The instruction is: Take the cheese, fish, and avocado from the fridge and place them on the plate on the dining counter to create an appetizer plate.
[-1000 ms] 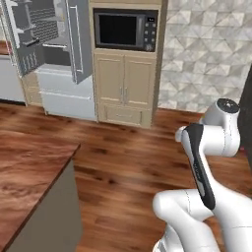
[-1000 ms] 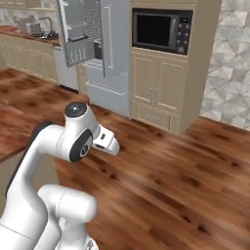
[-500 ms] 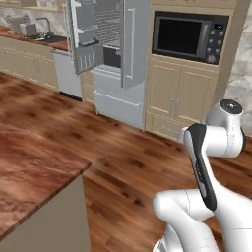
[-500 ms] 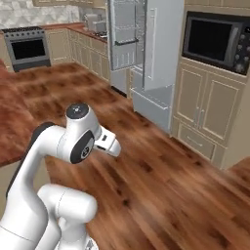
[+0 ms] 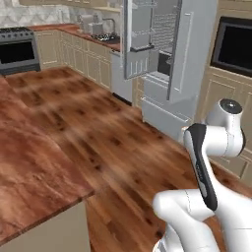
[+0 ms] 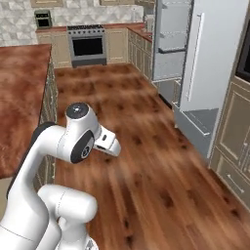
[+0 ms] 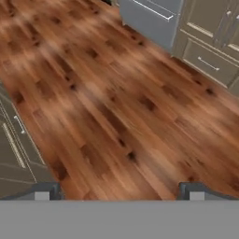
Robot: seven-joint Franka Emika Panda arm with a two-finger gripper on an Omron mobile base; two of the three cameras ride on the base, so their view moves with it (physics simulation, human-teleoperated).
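- Where the fridge (image 5: 170, 59) stands against the far cabinet wall, it rises tall and upright, its long axis vertical, with its open front turned toward the wooden floor (image 5: 113, 147).
- One fridge door (image 5: 135, 39) swings out from its hinge, and its inner side with grey bins faces the room; in the right base view the other door (image 6: 207, 53) is seen from outside, a plain light-grey slab with a thin white bar handle running up it.
- Grey inner shelves show between the doors in the left base view; what lies on them is too small to tell.
- Below the doors a light-grey drawer front (image 7: 151, 16) reaches to the floor, next to beige cabinet doors (image 7: 210, 56).
- The surface (image 5: 29, 172), a reddish-brown wood-grain island top with beige sides, lies to the robot's left, well apart from the fridge; its corner edge juts toward the arm in the left base view.
- A broad stretch of bare floor lies between surface and fridge.
- A stove (image 6: 88, 46) with a dark oven door sits in the beige cabinet run at the far end.
- The end effector (image 7: 120, 189) hangs over the floor with its jaws spread wide and nothing between them; its two dark fingertips (image 7: 42, 191) stand far apart.
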